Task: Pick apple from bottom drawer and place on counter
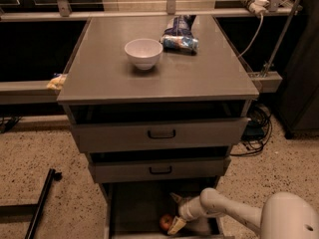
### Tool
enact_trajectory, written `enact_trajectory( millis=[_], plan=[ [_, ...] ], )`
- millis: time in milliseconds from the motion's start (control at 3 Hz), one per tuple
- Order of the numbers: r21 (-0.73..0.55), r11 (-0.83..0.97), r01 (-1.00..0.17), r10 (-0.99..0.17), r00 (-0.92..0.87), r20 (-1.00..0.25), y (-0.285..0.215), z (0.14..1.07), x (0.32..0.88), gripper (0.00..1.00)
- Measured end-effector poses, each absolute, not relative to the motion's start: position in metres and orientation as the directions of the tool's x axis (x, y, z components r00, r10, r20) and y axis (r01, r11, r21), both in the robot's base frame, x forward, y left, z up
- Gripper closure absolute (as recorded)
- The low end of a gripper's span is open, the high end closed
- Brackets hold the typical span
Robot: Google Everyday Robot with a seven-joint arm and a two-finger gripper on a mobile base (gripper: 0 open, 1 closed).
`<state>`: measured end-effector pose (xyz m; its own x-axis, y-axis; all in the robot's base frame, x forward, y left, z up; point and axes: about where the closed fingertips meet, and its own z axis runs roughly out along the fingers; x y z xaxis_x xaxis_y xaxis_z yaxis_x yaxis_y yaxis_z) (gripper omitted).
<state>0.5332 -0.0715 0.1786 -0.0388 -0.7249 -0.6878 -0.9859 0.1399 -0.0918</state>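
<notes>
The small red apple [165,222] lies in the open bottom drawer [134,208], near its front. My gripper [175,212] reaches into the drawer from the right on the white arm [234,214]. It is open, and the apple sits just left of its nearer fingertip [176,226], touching or almost touching it. The other finger [175,198] points toward the back of the drawer. The grey counter [199,68] tops the cabinet above.
A white bowl [143,53] and a blue snack bag [179,36] sit on the counter. The two upper drawers [159,133] with black handles stand slightly open above the arm. Cables [256,128] lie to the right and a black bar [40,203] lies on the floor to the left.
</notes>
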Motion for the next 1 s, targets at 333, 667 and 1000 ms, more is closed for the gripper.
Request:
enact_trajectory(
  millis=[333, 667, 1000],
  plan=[
    [-0.086, 0.154, -0.984, -0.725, -0.053, -0.687, -0.075, 0.180, 0.535, 0.06],
    [-0.091, 0.165, -0.982, -0.720, -0.057, -0.692, -0.079, 0.177, 0.535, 0.08],
    [-0.096, 0.176, -0.980, -0.707, -0.058, -0.704, -0.083, 0.168, 0.533, 0.08]
  ],
)
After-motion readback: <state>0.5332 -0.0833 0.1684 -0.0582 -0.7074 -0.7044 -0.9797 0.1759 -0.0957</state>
